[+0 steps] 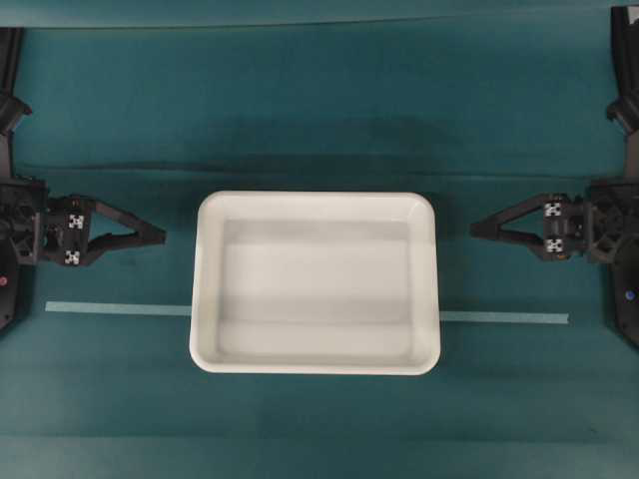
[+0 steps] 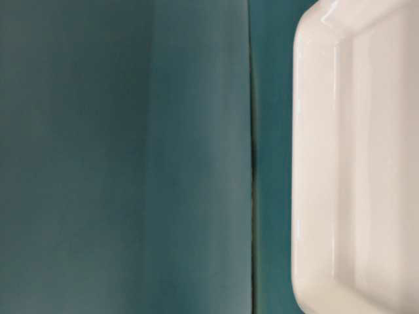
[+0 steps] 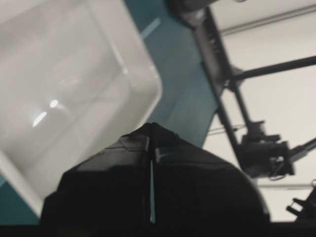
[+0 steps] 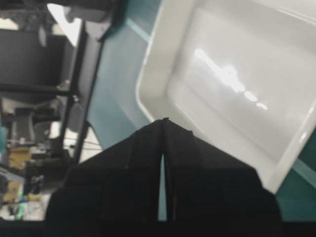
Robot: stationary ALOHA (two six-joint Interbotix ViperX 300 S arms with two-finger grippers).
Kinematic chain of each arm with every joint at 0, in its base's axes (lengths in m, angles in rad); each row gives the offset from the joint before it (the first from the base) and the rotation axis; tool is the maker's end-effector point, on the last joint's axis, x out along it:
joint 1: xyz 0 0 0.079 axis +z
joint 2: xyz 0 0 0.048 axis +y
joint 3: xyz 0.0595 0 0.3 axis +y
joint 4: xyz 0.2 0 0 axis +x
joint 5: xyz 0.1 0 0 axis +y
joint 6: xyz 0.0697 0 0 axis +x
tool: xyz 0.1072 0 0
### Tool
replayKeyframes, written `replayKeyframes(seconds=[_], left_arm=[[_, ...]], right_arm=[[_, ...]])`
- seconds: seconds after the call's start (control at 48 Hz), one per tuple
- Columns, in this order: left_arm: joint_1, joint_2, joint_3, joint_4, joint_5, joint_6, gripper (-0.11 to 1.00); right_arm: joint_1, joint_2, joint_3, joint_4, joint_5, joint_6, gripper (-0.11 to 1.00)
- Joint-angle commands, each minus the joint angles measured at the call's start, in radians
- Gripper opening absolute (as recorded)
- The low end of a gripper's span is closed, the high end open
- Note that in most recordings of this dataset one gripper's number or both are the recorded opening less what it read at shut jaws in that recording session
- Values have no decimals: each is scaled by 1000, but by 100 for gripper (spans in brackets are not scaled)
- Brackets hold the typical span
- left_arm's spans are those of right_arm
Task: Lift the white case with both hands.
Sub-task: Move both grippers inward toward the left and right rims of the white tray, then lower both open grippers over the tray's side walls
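Finding the white case (image 1: 316,284) lying flat near the middle of the tabletop (image 1: 319,110), straddling a pale tape strip (image 1: 110,308) that runs left to right. Seeing the left tool (image 1: 160,237) hovering just off the case's left rim and the right tool (image 1: 474,230) just off its right rim, both apart from the case, both pointing inward, holding nothing. Reading both tools as pinched narrow, with only a thin slit between the fingers in the wrist views.

Judging the risks from here:

- Pushing in with jaws this narrow, and so nudging the case sideways across the tabletop instead of taking its rim; needing to widen first.
- Gripping a wide, rolled, glossy rim with pointed tips, and slipping off under load.
- Closing at unequal heights or moments, and so tilting or twisting the case.
- Raising one side faster than the other, and so dragging the rim out of the opposite tool.
- Biting too shallowly on the lip, and so letting the case drop back onto the tabletop.
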Motion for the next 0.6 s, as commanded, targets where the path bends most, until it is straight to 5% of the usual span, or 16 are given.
replayKeyframes(seconds=[0.0, 0.146, 0.354, 0.458, 0.583], left_arm=[[2, 25, 2, 3, -6, -5, -1], [8, 38, 8, 2, -5, -35, 17], [9, 100, 8, 3, 17, -41, 76], [9, 141, 8, 3, 11, -41, 96], [2, 190, 26, 3, -23, -41, 90]], right_arm=[[-2, 41, -8, 2, -5, 0, 9], [6, 66, -11, 2, -9, 0, 39], [11, 109, -8, 6, -9, 3, 89], [11, 143, 2, 11, -11, 23, 94], [28, 201, 17, 12, -28, 83, 94]])
